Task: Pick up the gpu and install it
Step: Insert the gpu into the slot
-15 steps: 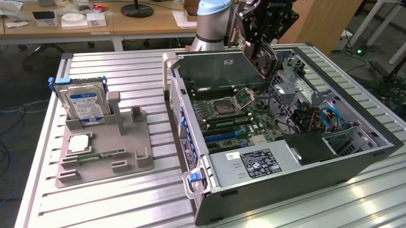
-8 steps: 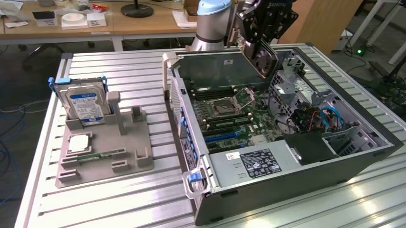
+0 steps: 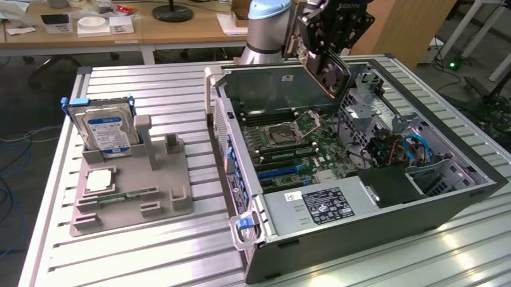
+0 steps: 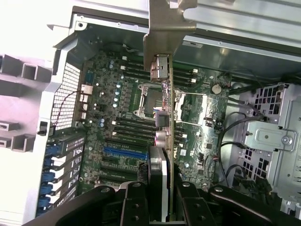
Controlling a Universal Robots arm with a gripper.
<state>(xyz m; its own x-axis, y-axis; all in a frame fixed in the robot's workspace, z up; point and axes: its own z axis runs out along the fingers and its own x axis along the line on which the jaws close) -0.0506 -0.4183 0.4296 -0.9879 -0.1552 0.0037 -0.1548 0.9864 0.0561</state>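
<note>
My gripper point(image 3: 331, 33) hangs over the far end of the open computer case point(image 3: 447, 206), shut on the gpu point(image 3: 329, 72). The card is held upright, above the motherboard point(image 3: 291, 140) and apart from it. In the wrist view the gpu point(image 4: 165, 117) shows edge-on between the black fingers point(image 4: 134, 202), its metal end bracket point(image 4: 164, 28) pointing away from the gripper point(image 4: 160, 200). Beneath the card lie the CPU socket point(image 4: 146, 101) and a blue expansion slot point(image 4: 124, 153).
A grey holder point(image 3: 128, 191) at the exterior view's left carries a blue-labelled hard drive point(image 3: 108, 131), a processor chip point(image 3: 100, 179) and a memory stick point(image 3: 128, 194). Inside the case sit a power supply point(image 3: 319, 203), cables point(image 3: 407, 149) and a metal drive cage point(image 4: 273, 136). Desks stand behind.
</note>
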